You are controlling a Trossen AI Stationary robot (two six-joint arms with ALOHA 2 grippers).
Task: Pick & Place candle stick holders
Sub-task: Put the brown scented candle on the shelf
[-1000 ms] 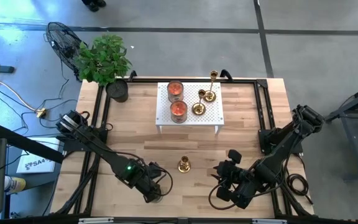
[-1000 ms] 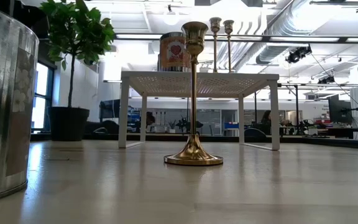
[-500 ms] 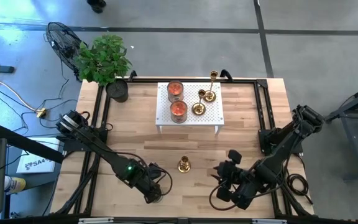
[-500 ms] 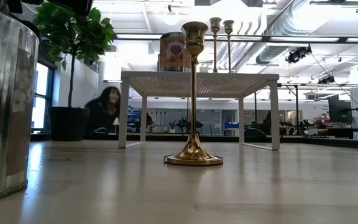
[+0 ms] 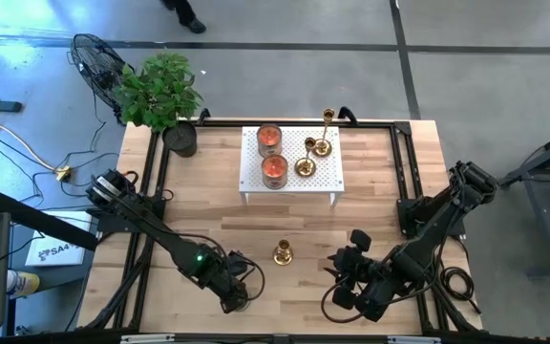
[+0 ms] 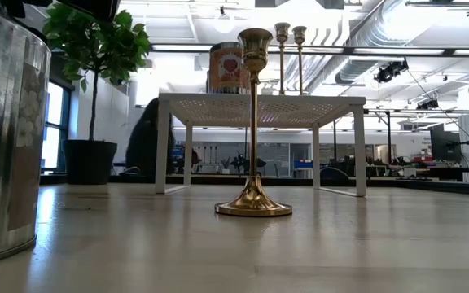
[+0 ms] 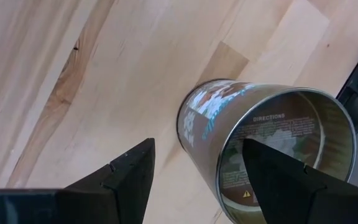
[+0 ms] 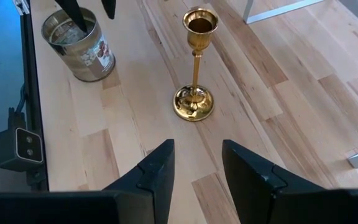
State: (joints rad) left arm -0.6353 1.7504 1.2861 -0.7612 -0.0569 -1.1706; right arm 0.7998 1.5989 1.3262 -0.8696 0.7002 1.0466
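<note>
One gold candle stick holder (image 5: 282,253) (image 8: 194,68) stands upright on its round base on the bare wood, between my two grippers. Two more candle stick holders (image 5: 305,165) (image 5: 321,147) (image 5: 328,116) stand on the white perforated stand (image 5: 325,182). My left gripper (image 5: 240,298) (image 7: 197,144) is open near the table's front edge, pointing down over a grey metal tin (image 7: 241,124) (image 8: 82,43). One finger hangs over the tin's mouth, the other outside its wall. My right gripper (image 5: 340,277) (image 8: 197,146) is open and empty, aimed at the lone holder from the right.
Two glass jars with orange-red candles (image 5: 269,139) (image 5: 274,170) share the stand with the holders. A potted plant (image 5: 181,139) sits at the far left corner. Black frame rails (image 5: 156,182) run along the table's sides. A person (image 6: 145,138) shows in the room behind.
My left gripper has sunk a little toward the tin, and its fingers now show at the top of the low view. A person has moved through the room behind the table.
</note>
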